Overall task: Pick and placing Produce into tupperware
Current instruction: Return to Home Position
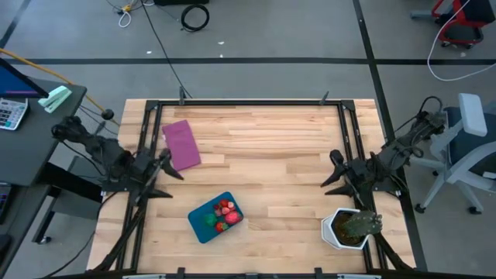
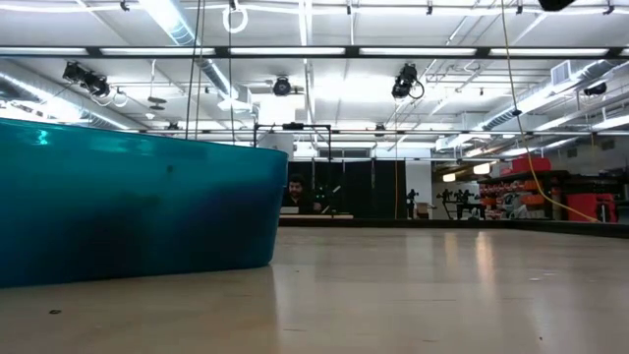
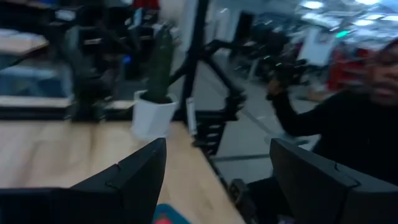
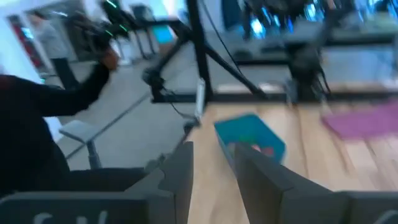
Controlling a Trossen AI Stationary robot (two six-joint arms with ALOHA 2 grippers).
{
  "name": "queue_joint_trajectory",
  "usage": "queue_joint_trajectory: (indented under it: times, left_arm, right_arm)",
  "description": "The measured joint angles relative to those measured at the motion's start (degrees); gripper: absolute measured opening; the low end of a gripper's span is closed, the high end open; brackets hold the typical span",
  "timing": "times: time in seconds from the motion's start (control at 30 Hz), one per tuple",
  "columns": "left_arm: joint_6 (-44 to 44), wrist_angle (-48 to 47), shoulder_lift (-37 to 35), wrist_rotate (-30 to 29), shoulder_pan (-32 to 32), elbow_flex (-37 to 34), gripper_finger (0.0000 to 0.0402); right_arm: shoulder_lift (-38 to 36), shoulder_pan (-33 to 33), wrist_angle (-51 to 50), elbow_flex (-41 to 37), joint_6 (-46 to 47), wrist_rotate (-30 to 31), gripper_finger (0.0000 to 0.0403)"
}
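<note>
Seen from above, the teal tupperware (image 1: 203,227) sits at about 7 o'clock from the middle of the wooden table (image 1: 271,139), turned at a slant to the table's edges. The produce (image 1: 225,208) lies inside it: red and pink pieces toward the container's 3 o'clock end and 1 green piece (image 1: 210,219) beside them at 9 o'clock. The left gripper (image 1: 172,164) hangs at the table's 9 o'clock edge, its 2 fingers spread apart and grasping nothing. Just at its 12 o'clock lies the flat purple rectangle (image 1: 182,145). The right gripper (image 1: 332,170) waits at the 3 o'clock edge, likewise released and empty, with the spiky potted plant (image 1: 350,227) in its white pot close at its 5 o'clock. Both grippers are well apart from the tupperware. In the low view the container's teal wall (image 2: 138,206) fills the left side. Beyond the table, a person (image 3: 329,106) in dark clothing shows in the left wrist view.
</note>
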Motion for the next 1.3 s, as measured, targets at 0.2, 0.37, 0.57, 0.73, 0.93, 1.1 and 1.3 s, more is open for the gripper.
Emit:
queue_joint_trajectory:
  times: [0.2,0.37,0.57,0.73,0.93,1.1,1.3]
  left_arm:
    - [1.66,10.33,-2.39,1.51,0.02,-10.08,0.0291]
    - [8.72,12.91,-2.43,-0.75,1.71,-12.03,0.0291]
    - [10.68,16.22,-2.35,-2.31,10.02,-11.94,0.0291]
    - [10.08,15.10,-1.53,-0.63,16.38,-11.94,0.0291]
    - [8.99,16.25,-1.49,1.97,23.90,-11.94,0.0291]
    - [7.88,19.47,0.23,11.19,27.21,-11.94,0.0291]
    - [8.00,22.95,3.68,12.79,28.62,-11.94,0.0291]
  right_arm:
    - [-0.26,1.95,22.38,-10.74,-4.05,-2.56,0.0123]
    - [-4.48,1.93,19.89,-12.35,-5.34,-2.75,0.0123]
    - [-12.12,1.93,8.77,-11.28,-4.51,4.94,0.0123]
    - [-14.65,1.93,6.71,-11.33,-5.13,8.92,0.0123]
    - [-17.52,0.68,1.58,-11.31,-7.08,16.59,0.0123]
    - [-17.79,-2.71,-0.68,-13.00,-2.65,9.46,0.0123]
    - [-18.15,-7.06,1.54,-17.68,-0.75,3.24,0.0123]
